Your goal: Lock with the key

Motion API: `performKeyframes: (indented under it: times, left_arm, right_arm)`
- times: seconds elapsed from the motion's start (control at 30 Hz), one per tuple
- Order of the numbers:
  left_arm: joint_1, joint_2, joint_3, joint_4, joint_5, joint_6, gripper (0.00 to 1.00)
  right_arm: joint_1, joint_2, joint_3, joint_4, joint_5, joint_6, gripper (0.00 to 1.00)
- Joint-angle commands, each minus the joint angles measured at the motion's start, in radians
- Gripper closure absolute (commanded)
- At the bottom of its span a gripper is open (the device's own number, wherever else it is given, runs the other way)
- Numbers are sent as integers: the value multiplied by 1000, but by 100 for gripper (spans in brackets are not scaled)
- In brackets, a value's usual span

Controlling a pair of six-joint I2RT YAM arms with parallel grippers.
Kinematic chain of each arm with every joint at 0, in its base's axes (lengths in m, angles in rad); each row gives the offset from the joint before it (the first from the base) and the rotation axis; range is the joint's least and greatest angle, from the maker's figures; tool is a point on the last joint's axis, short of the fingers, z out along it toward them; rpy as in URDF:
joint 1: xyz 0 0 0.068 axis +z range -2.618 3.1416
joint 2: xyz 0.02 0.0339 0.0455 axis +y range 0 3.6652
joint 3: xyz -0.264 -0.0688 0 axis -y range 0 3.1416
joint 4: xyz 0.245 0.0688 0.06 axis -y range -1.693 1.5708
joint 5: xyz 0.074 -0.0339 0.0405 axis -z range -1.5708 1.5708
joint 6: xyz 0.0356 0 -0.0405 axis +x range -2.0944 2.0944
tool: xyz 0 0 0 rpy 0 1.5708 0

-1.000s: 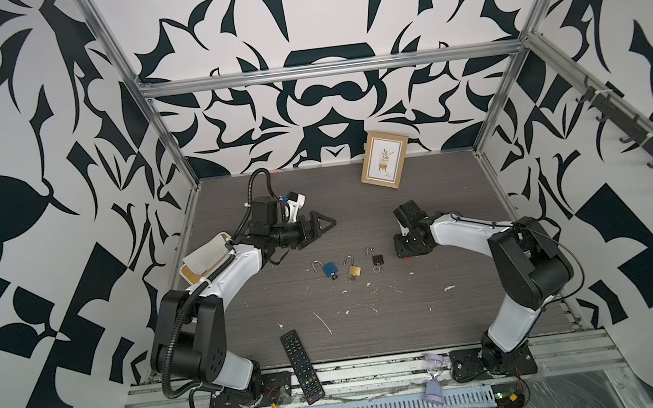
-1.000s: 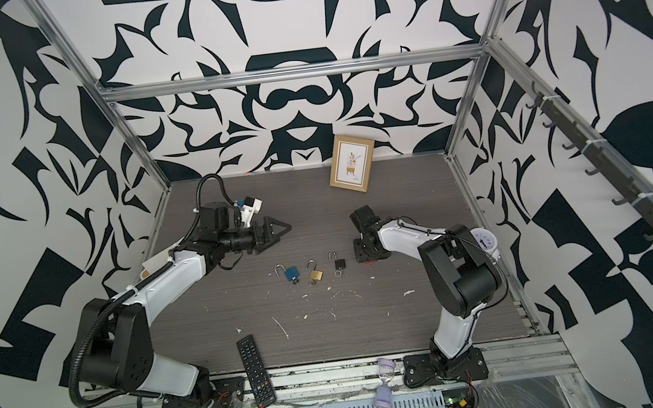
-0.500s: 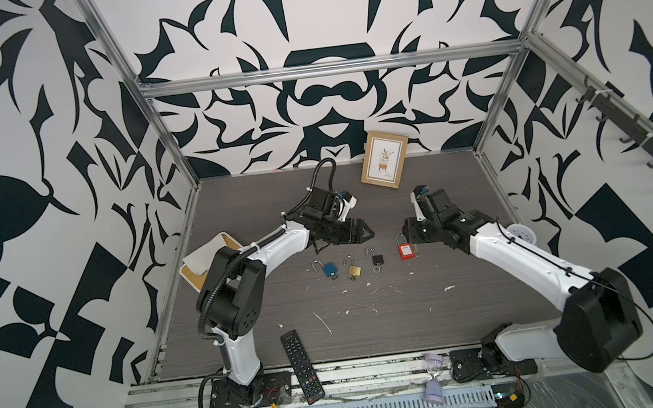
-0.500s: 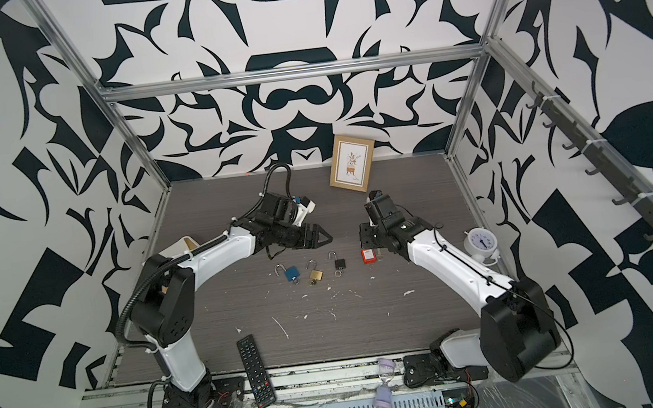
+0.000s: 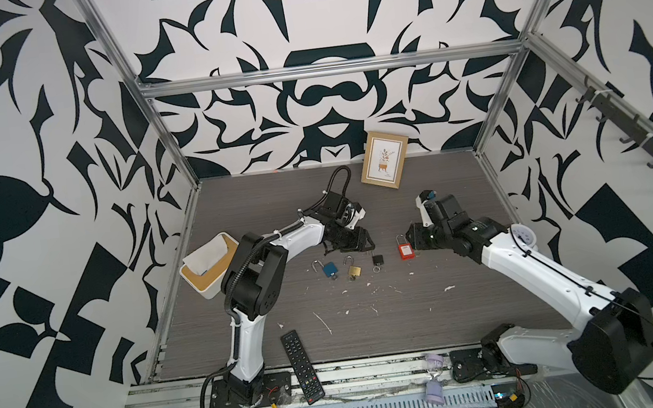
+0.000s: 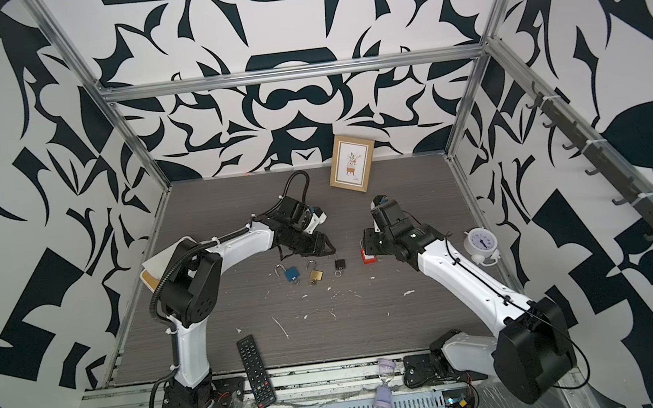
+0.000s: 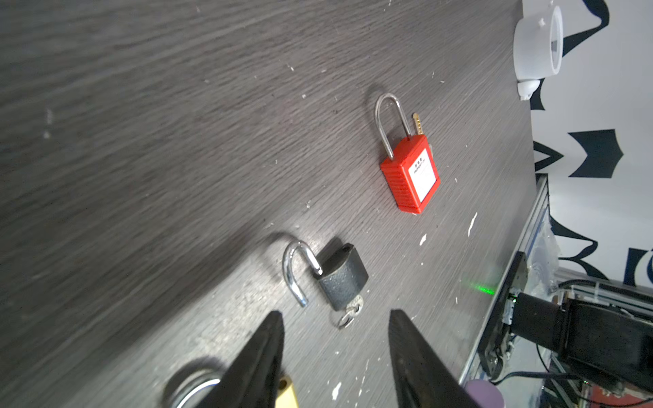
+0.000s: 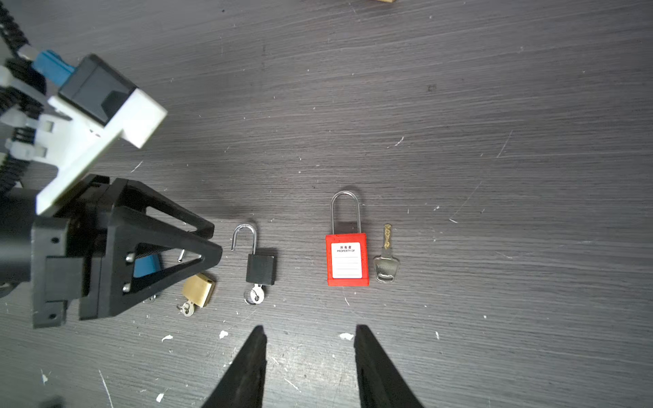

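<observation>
Several padlocks lie in a row on the dark table: blue (image 5: 329,268), brass (image 5: 354,271), black (image 5: 377,258) and red (image 5: 404,251). The black padlock (image 7: 341,277) has its shackle swung open and a small key (image 7: 351,307) in its base. The red padlock (image 8: 347,263) has its shackle down, and a loose key (image 8: 387,263) lies flat beside it. My left gripper (image 7: 336,312) is open and empty just behind the brass and black padlocks. My right gripper (image 8: 310,332) is open and empty too, hovering by the red padlock (image 6: 369,258).
A framed picture (image 5: 385,165) leans on the back wall. A white box with a wooden lid (image 5: 211,268) stands at the left edge and a white alarm clock (image 6: 481,244) at the right. A remote (image 5: 302,367) and a purple hourglass (image 5: 434,381) lie at the front.
My left gripper swung right to the padlock row and its jaws narrowed. The right arm stretched out, and its gripper came off the red padlock, which now shows.
</observation>
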Motion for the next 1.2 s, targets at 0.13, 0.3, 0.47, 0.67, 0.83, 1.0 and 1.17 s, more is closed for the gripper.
performKeyframes:
  times: [0.13,0.3,0.47,0.67,0.83,1.0,1.17]
  left_arm:
    - [-19,81,68,-69,-48,-8,56]
    - [-19,108,95,-92,-64,-12,60]
    - [-24,131,108,-93,-35,-18,65]
    - [-28,153,123,-92,-31,-21,70]
    - [-33,168,137,-104,-26,-22,72]
    - [-34,181,148,-118,-20,-22,79]
    - [-34,180,149,-126,-17,-22,83]
  right_arm:
    - [7,-25,-2,14,-10,12,57]
    - [7,-44,-5,8,-2,8,57]
    - [7,-43,-8,11,1,4,57]
    - [8,-41,-17,19,-4,4,57]
    - [8,-46,-25,19,-3,5,57]
    - [7,-49,-27,18,6,3,57]
    - [8,-52,-30,19,11,3,57]
